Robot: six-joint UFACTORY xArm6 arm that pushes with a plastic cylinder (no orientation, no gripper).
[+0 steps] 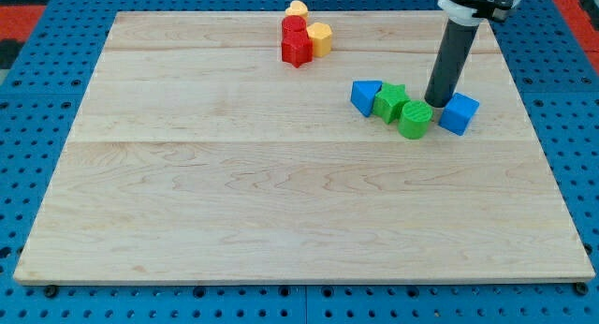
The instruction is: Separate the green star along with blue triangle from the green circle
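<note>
The green star lies right of the board's middle, touching the blue triangle on its left and the green circle on its lower right. My tip stands just above and right of the green circle, between it and a blue cube. The rod rises to the view's top.
A cluster of red blocks and yellow blocks sits near the top edge of the wooden board. The board lies on a blue pegboard surface.
</note>
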